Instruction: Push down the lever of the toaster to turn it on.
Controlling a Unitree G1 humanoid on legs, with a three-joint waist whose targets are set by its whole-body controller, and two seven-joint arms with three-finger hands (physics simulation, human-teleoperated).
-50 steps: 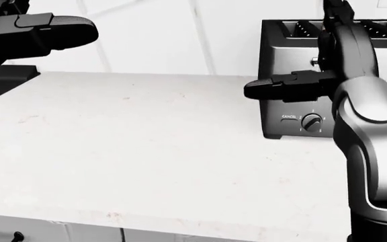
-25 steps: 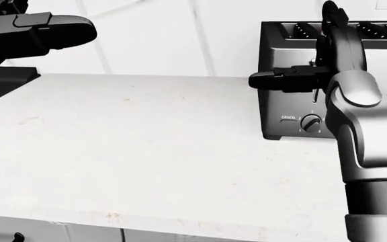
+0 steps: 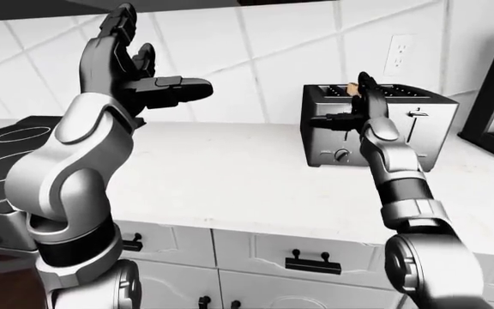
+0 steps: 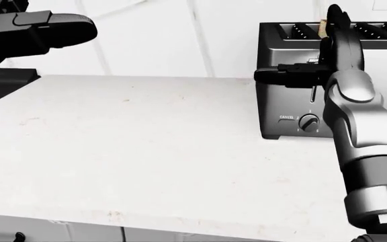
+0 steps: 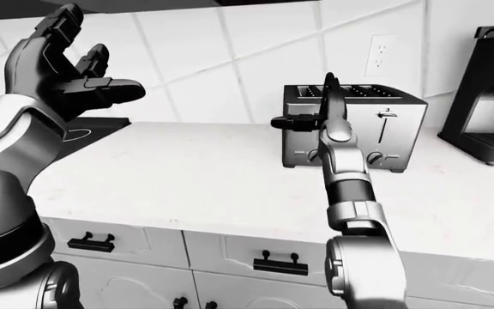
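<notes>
A dark, shiny toaster [image 4: 284,108] stands on the white counter [image 4: 146,151] against the tiled wall, at the right of the head view. Its left lever [image 4: 311,62] sits high in its slot, half hidden behind my right hand. A second lever [image 3: 416,114] shows further right. My right hand [image 4: 306,56] is open just in front of the toaster's face: fingers upright, thumb [image 4: 281,76] pointing left, level with the left lever. My left hand [image 3: 140,74] is open and raised high at the left, far from the toaster.
A dial [image 4: 307,122] and CANCEL label sit low on the toaster's face. A piece of bread [image 3: 353,89] pokes from a slot. A dark coffee machine [image 5: 487,96] stands right of the toaster, a stovetop [image 3: 6,138] at far left. Drawers with handles [image 3: 311,264] lie below.
My right hand has risen and moved slightly right, closer to the toaster's left lever, with the forearm stretching out. My left hand has not moved.
</notes>
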